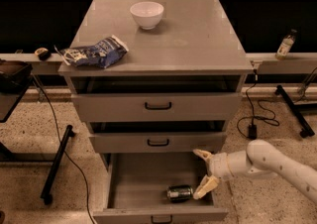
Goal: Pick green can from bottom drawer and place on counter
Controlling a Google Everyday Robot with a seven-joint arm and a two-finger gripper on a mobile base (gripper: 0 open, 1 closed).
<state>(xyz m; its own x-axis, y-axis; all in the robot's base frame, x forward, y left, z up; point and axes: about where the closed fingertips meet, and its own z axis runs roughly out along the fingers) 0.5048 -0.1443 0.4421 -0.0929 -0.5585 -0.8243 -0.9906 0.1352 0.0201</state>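
The green can [179, 193] lies on its side on the floor of the open bottom drawer [138, 178], near the front right. My gripper [202, 173] is open over the drawer's right side, its lower finger [205, 187] just right of the can and its upper finger [202, 154] near the middle drawer's lower edge. It holds nothing. The grey counter [198, 34] tops the cabinet above.
A white bowl [146, 14] and a blue crinkled snack bag [93, 52] sit on the counter. Two shallower drawers [158, 105] stand slightly open above the bottom one. A bottle [285, 45] stands on a ledge at right. Cables and a stand leg lie on the floor.
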